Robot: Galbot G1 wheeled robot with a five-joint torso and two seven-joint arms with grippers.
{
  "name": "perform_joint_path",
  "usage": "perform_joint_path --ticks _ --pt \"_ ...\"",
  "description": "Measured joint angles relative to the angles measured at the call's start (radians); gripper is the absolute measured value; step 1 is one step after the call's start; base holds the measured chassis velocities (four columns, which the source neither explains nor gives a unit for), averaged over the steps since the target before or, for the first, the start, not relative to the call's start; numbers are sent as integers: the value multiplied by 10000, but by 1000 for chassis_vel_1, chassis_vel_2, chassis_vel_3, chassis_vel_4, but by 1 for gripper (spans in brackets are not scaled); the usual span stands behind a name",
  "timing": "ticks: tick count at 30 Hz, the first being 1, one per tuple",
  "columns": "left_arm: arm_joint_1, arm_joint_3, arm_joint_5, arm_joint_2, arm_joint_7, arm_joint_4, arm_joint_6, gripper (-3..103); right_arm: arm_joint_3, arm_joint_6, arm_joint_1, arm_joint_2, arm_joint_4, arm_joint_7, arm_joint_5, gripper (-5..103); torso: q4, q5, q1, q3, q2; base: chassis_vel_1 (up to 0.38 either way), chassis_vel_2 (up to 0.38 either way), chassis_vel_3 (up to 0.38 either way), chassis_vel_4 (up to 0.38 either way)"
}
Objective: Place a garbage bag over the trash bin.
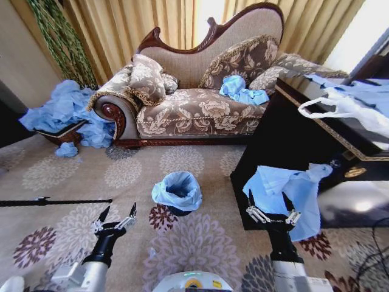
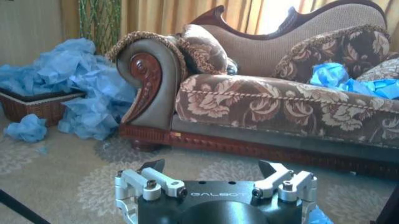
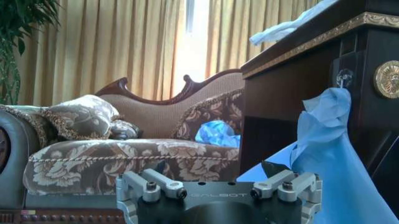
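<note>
From the head view, the small black cylindrical trash bin (image 1: 178,210) is seen standing on the patterned carpet (image 1: 73,170) between the two arms and a little ahead of them, with the thin, crinkled light-blue plastic garbage bag (image 1: 176,190) already draped over its round rim and sagging into the opening. The left hand (image 1: 115,218) is held low over the carpet, to the left of the bin and apart from it, its fingers spread open and empty. The right hand (image 1: 271,202) is held to the right of the bin, likewise open and empty, just in front of a larger flat pale-blue bag (image 1: 285,188) that hangs from the side of the dark wooden table (image 1: 316,115). In the left wrist view, the left hand (image 2: 213,167) is shown wide open with nothing between its fingers, pointed toward the floral upholstered sofa (image 2: 281,102). In the right wrist view, the right hand (image 3: 218,166) is shown equally open and unloaded, with the hanging pale-blue bag (image 3: 330,154) close beside it. The garbage bag is judged to be very light, soft and slippery, easily torn or pulled off; any adjustment is best made by pinching the folded film at the rim rather than the loose centre.
</note>
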Motion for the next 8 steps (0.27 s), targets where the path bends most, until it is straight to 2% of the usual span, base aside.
perform_joint_path --ticks 8 --pt "6 0 -2 4 0 0 6 100 1 -1 0 -1 -5 3 5 100 0 0 0 0 0 0 0 0 0"
